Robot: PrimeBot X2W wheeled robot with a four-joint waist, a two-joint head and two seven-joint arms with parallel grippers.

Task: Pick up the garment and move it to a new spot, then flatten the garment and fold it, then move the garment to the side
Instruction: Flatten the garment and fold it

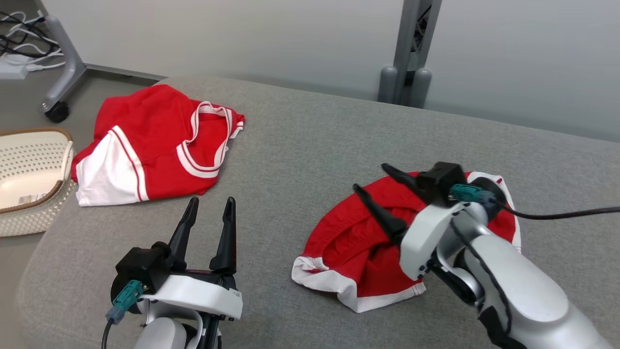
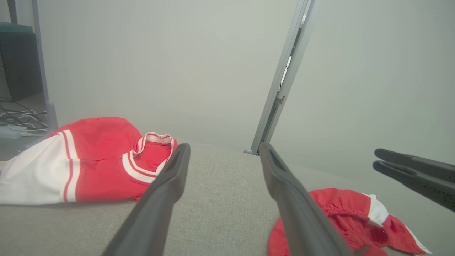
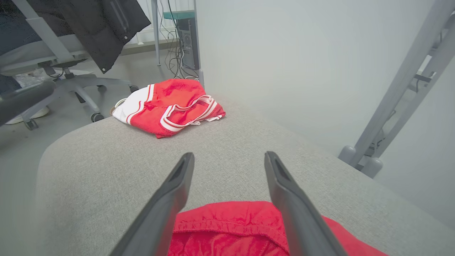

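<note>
1. A grey fabric-covered counter (image 1: 315, 135) with rounded edges stands in front of a pale wall.
2. The right hand (image 1: 371, 177) is over the right part of the counter. Its two dark fingers are spread apart and hold nothing.
3. Under that hand lies the crumpled red garment (image 1: 353, 242), bunched into a rounded heap, with white trim along its near edge and at its far right corner. It rests on the counter, right of centre and toward the near edge.
4. In the left wrist view, the right hand's fingertips (image 2: 377, 159) sit above the cloth and clear of it.
5. In the right wrist view, the right hand (image 3: 229, 155) points across bare grey fabric, with the red cloth at the base of its fingers.
6. The left hand (image 1: 212, 199) is at the lower left above bare counter, fingers parted and empty, well apart from both garments.
7. A second red garment (image 1: 155, 140) with white bands and striped trim lies at the far left corner of the counter.
8. A cream perforated basket (image 1: 24, 218) sits just beside the counter's left edge.
9. A grey metal post (image 1: 411, 43) rises behind the counter.
</note>
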